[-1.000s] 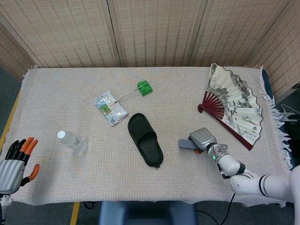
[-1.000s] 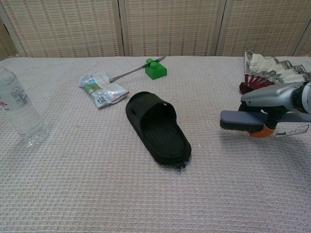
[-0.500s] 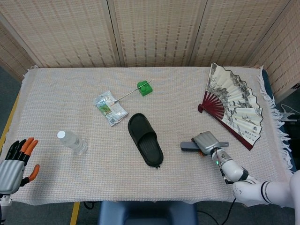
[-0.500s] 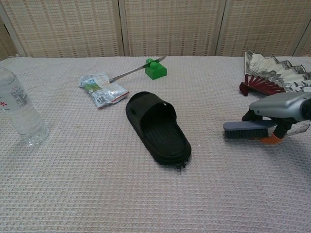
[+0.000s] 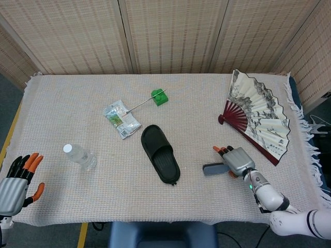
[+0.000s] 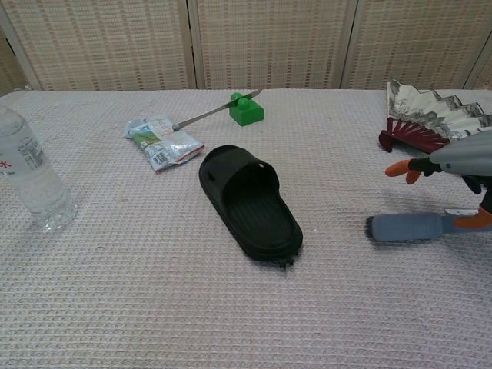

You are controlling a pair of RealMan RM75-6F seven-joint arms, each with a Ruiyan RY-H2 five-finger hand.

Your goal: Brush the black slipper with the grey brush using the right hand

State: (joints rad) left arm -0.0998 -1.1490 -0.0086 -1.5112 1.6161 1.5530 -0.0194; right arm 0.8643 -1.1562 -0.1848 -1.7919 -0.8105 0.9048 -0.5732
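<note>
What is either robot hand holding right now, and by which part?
Left robot hand: nothing, fingers spread. Right robot hand: fingers extended over the grey brush, which lies on the cloth; whether it holds the handle end cannot be told.

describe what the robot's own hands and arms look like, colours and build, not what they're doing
The left hand has a silver-grey back, black fingers and orange fingertips. The right hand has the same silver-grey shell and orange fingertips. The right arm behind it is glossy white in rounded segments with black rings at the joints, and a small green light shows near the wrist.
</note>
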